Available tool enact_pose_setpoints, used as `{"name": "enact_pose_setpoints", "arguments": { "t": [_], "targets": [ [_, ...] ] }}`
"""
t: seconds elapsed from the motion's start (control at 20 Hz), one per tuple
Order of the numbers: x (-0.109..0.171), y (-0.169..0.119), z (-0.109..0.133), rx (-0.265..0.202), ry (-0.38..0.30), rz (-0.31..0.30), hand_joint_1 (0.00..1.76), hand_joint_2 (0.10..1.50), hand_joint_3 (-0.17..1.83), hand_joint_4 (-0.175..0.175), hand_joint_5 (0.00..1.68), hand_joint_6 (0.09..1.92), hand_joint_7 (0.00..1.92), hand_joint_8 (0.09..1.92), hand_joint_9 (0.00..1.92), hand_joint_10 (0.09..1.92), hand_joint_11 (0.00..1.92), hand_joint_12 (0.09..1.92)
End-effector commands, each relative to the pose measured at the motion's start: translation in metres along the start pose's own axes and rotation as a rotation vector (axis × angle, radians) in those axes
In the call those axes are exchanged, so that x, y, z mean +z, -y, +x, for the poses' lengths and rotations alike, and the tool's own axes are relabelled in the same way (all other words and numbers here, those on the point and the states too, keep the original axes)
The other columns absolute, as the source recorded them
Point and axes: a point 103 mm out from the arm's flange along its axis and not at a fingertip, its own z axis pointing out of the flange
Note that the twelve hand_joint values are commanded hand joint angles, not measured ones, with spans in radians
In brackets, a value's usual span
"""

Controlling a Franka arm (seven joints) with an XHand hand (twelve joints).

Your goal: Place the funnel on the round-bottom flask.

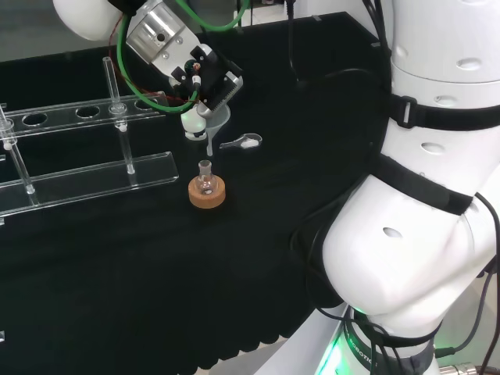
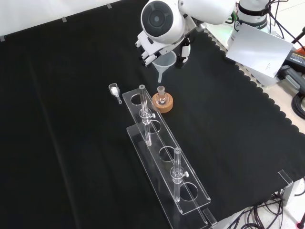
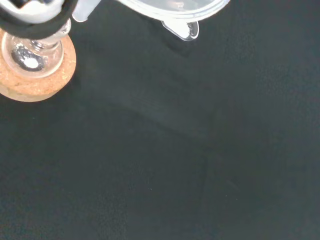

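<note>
No legible text, labels, numbers or signs on any item; the white sheet (image 2: 259,50) off the bench's corner reads blank.

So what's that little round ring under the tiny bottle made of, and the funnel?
The ring stand looks like cork: tan, matte and speckled. The funnel looks like clear plastic or glass, see-through with a faint milky sheen; which of the two, the look can't settle. The round-bottom flask seems to be clear glass, judging by its bright glints.

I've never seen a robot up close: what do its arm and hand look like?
The arm is made of glossy white rounded links with black bands at the joints. The black and white hand sits past a silvery round wrist, with green and red cables looping beside it.
</note>
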Motion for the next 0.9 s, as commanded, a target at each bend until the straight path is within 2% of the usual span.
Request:
{"name": "enact_pose_setpoints", "arguments": {
  "t": [0.05, 0.4, 0.45, 0.55, 0.75, 0.9],
  "targets": [
    [0.007, -0.002, -0.006, -0.013, -0.007, -0.002, 0.77, 0.66, 0.53, -0.039, 0.54, 0.84, 0.68, 0.76, 0.97, 0.52, 0.54, 1.31],
    [-0.006, -0.002, 0.022, -0.028, 0.009, 0.001, 0.77, 0.66, 0.53, -0.038, 0.54, 0.84, 0.68, 0.76, 0.97, 0.52, 0.53, 1.31],
    [0.004, -0.003, 0.01, -0.041, -0.017, -0.003, 0.77, 0.66, 0.53, -0.038, 0.54, 0.84, 0.68, 0.76, 0.97, 0.52, 0.53, 1.31],
    [0.007, -0.004, 0.004, -0.043, -0.015, -0.007, 0.77, 0.66, 0.53, -0.038, 0.54, 0.84, 0.68, 0.76, 0.97, 0.52, 0.53, 1.32],
    [0.008, -0.004, 0.004, -0.04, -0.008, -0.008, 0.77, 0.66, 0.53, -0.037, 0.54, 0.84, 0.68, 0.76, 0.97, 0.52, 0.53, 1.32],
    [0.001, -0.005, 0.015, -0.039, 0.002, -0.002, 0.77, 0.66, 0.53, -0.037, 0.54, 0.84, 0.68, 0.76, 0.97, 0.52, 0.52, 1.32]
  ]
}}
